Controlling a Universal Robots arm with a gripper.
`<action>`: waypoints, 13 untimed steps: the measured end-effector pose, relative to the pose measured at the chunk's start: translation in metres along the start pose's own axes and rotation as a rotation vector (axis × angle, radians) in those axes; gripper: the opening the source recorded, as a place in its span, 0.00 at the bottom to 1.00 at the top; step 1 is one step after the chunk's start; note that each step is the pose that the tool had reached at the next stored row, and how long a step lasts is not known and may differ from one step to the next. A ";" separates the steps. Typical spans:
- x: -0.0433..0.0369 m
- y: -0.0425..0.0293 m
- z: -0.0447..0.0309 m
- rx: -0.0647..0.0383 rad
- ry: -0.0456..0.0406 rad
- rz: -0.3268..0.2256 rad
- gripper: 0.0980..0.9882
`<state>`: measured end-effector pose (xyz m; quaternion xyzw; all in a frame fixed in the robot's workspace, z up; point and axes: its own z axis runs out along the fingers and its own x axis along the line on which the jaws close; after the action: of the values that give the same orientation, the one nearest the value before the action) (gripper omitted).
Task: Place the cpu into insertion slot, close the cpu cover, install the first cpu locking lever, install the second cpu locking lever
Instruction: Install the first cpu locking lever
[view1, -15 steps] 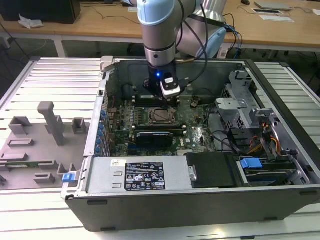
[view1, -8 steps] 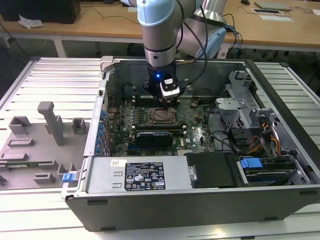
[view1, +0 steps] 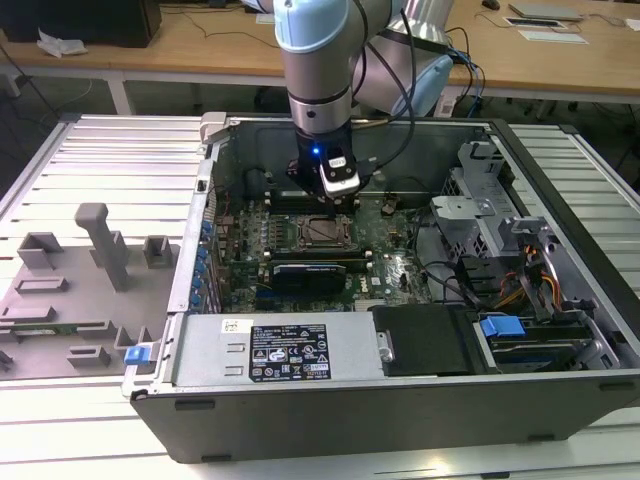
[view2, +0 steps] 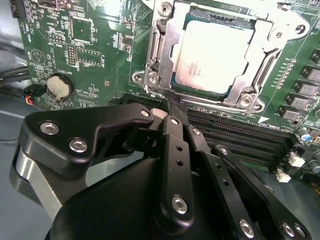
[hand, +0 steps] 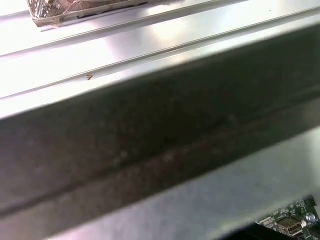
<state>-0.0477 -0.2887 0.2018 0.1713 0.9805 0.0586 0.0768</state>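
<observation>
The cpu lies flat in its socket on the green motherboard, its silver top showing; in the exterior view the cpu sits just below the arm's tool. The cpu cover, a metal frame, lies down around the chip's edges. My gripper is shut, with its black fingertips pressed together at the socket's corner nearest the memory slots. A shiny lever end sits right beside that corner. Whether the tips touch it is hidden. In the exterior view the gripper hangs low inside the open computer case.
Black memory slots run beside the socket. A coin battery lies off to one side. A long black card lies in front of the socket, with a power supply, drive cage and cables around. The case wall is close.
</observation>
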 end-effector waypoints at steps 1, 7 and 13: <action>-0.0002 -0.0001 -0.0001 -0.001 -0.0001 0.000 0.01; -0.0009 -0.0032 0.0013 -0.001 -0.0006 0.000 0.01; -0.0012 -0.0039 0.0011 -0.004 0.0005 0.001 0.01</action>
<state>-0.0477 -0.2927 0.2003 0.1715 0.9803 0.0604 0.0768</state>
